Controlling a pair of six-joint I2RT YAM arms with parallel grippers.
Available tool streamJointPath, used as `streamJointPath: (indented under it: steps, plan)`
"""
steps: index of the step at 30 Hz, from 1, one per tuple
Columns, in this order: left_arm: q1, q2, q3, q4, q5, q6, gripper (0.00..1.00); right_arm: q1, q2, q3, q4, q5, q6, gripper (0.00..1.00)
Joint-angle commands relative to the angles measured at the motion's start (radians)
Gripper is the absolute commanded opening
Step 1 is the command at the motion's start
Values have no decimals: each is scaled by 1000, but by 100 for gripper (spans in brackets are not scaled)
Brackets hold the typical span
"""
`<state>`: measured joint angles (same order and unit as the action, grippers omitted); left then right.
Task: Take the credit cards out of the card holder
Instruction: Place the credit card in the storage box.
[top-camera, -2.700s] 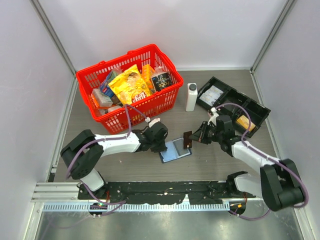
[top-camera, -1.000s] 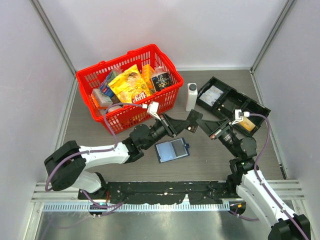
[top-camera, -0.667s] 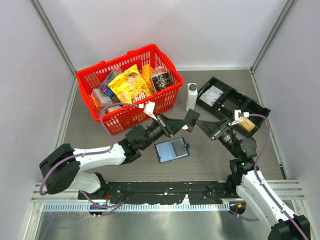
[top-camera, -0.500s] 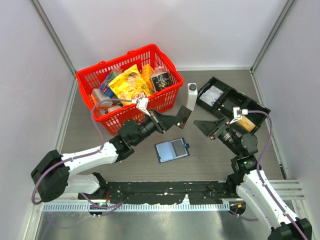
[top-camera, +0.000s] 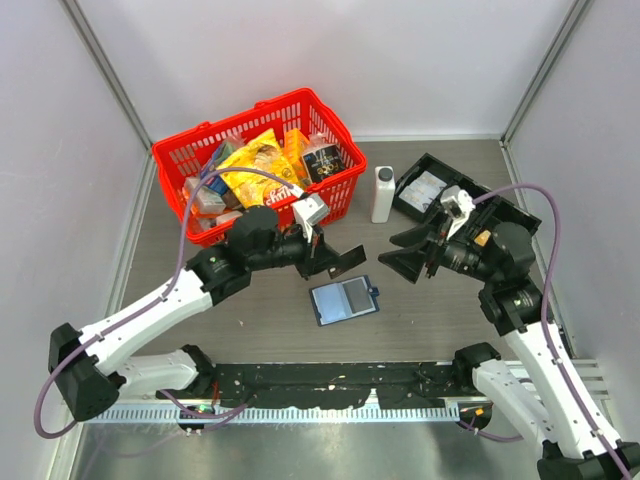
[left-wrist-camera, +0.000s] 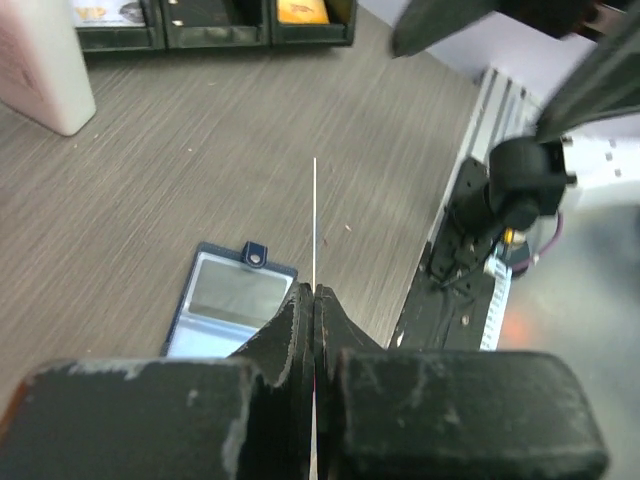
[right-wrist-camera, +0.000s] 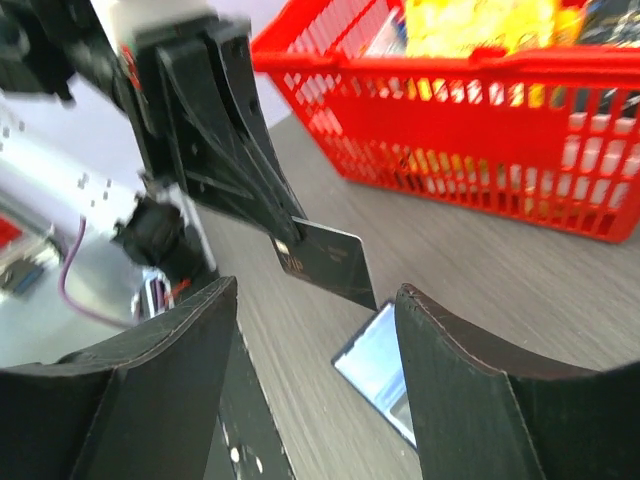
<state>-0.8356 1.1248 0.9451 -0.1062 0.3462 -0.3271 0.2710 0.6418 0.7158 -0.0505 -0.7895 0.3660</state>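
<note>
- Top view: left gripper (top-camera: 324, 260) clamps a dark credit card (top-camera: 347, 260), raised clear of the open card holder (top-camera: 345, 298) lying on the table (top-camera: 440, 312). The card's long axis points right, toward the nearby right gripper (top-camera: 400, 255), which is spread and empty.
- Left wrist: card edge-on, jutting straight out from the pinched fingertips.
- Right wrist: card just ahead, untouched, face tilted.

Only near-legible text: white lettering on a red patch of the yellow bag (top-camera: 255, 168) in the basket (top-camera: 330, 205), looks like "chil…", rest unclear. Small gold marking on the dark credit card (right-wrist-camera: 325, 262): too small to read. Pale print on the black packet (top-camera: 322, 160): unreadable.
</note>
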Motion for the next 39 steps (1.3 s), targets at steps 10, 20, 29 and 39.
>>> streamJointPath:
  steps: [10,20,29,39]
  plan:
    - [3,55,302,-472,425,459,0,109,140,165,-249,-309,-358,69]
    - [0,112,357,-512,467,490,0,292,274,208,-307,-231,-473,48]
    - [1,35,262,-439,282,473,21,274,295,195,-318,-145,-473,1]
    - [4,-187,35,-116,-477,344,100,8,449,280,-387,-6,-375,1]
